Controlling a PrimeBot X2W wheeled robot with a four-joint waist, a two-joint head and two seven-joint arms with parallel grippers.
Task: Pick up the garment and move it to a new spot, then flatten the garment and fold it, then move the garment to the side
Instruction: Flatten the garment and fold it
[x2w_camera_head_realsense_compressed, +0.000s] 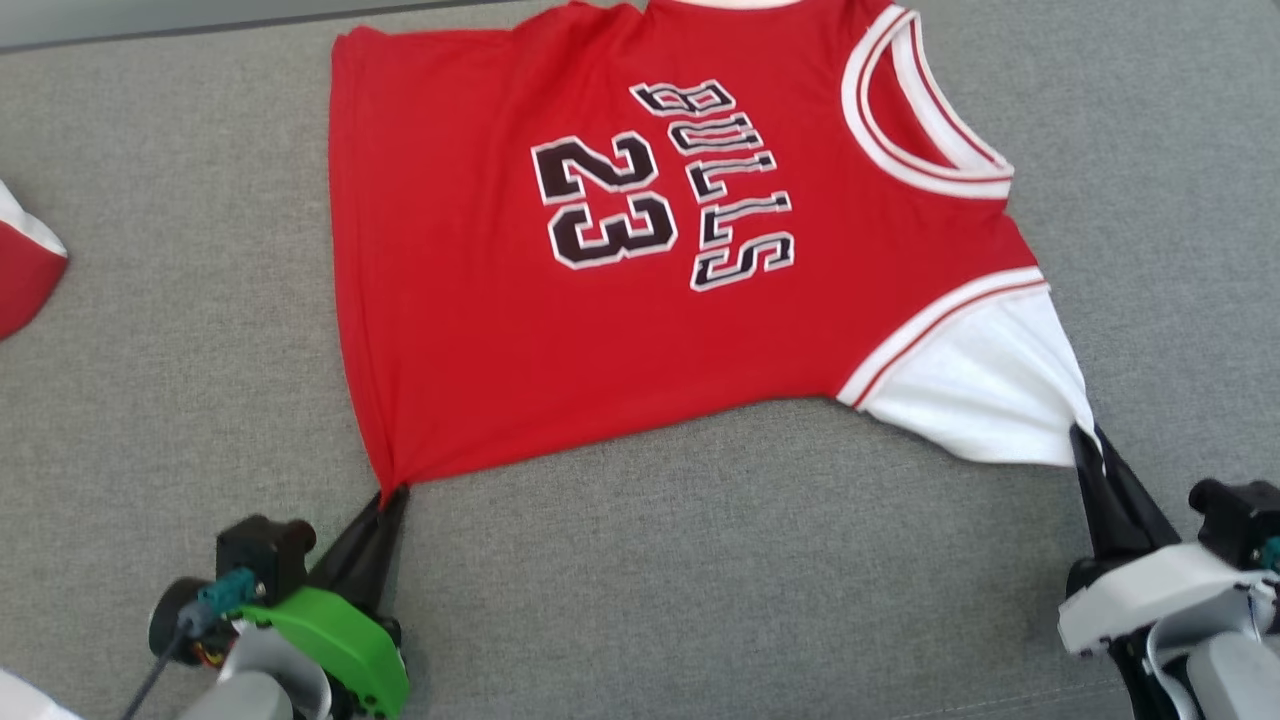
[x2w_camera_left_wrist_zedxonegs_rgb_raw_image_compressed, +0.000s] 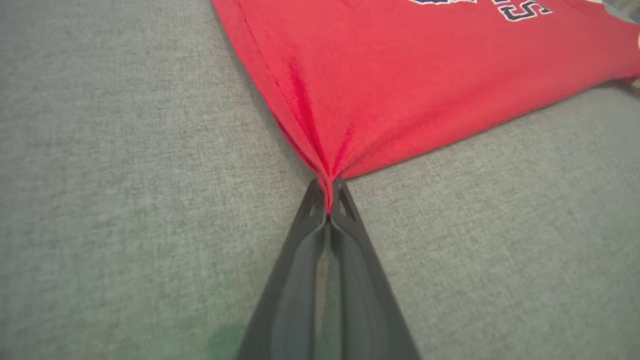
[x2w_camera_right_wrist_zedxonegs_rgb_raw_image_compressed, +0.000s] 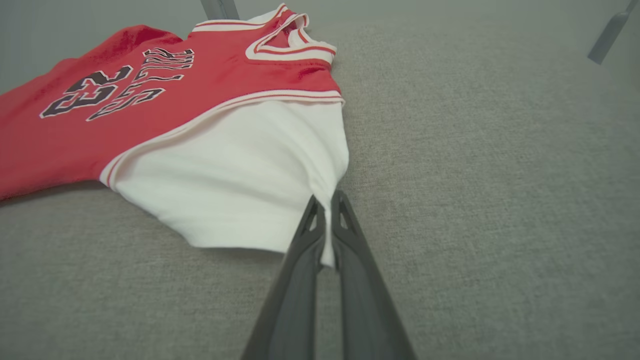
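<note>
While both claws sat low on the grey fabric surface (x2w_camera_head_realsense_compressed: 700, 580), the left gripper (x2w_camera_head_realsense_compressed: 395, 497) was clamped on a red hem corner of the garment (x2w_camera_head_realsense_compressed: 480, 300), and the right gripper (x2w_camera_head_realsense_compressed: 1085, 435) pinched the edge of its white sleeve (x2w_camera_head_realsense_compressed: 985, 385). Beyond them the garment lay spread flat, print up. At the far left, well apart, lay another red-and-white piece (x2w_camera_head_realsense_compressed: 25, 270).

Green left gripper (x2w_camera_head_realsense_compressed: 397, 495), white right gripper (x2w_camera_head_realsense_compressed: 1085, 435) (dark-fingered)

Grey surface (x2w_camera_head_realsense_compressed: 700, 580) lies open around the jersey (x2w_camera_head_realsense_compressed: 450, 300); red cloth (x2w_camera_head_realsense_compressed: 25, 270) sits far left.
</note>
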